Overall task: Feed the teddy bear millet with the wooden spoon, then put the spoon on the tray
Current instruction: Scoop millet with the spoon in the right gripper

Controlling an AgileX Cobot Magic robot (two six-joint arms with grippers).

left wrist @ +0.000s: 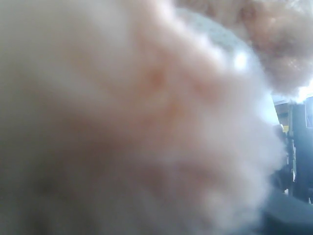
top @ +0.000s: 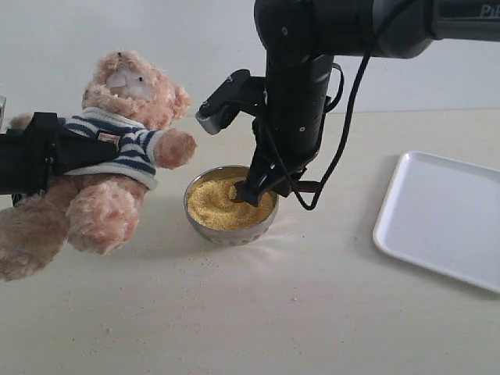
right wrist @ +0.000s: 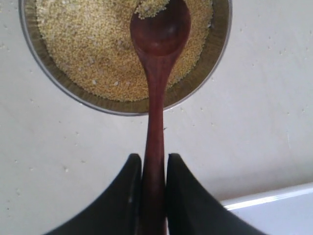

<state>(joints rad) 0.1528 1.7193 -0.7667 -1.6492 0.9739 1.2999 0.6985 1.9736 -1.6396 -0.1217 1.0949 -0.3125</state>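
- Teddy bear (top: pixel 117 141), exterior view: at 9 o'clock of the metal bowl (top: pixel 228 236), tilted back with its muzzle up and one paw reaching toward the bowl.
- Left gripper (top: pixel 82 148): pressed onto the bear's striped torso from 9 o'clock and holding it.
- Millet (top: pixel 215 207): a yellow mound filling the bowl. Loose grains lie scattered on the table (top: pixel 312 312).
- Right gripper (top: pixel 251 190): lowered onto the bowl's 3 o'clock side.
- Tray (top: pixel 437 226): at 3 o'clock of the bowl, well apart.
- Left wrist view: blurred pale-brown fur fills the picture (no fingers can be made out).
- Right wrist view: the fingers pinch the handle of the wooden spoon (right wrist: pixel 155 98). Its oval bowl lies over the millet with a few grains at its tip.
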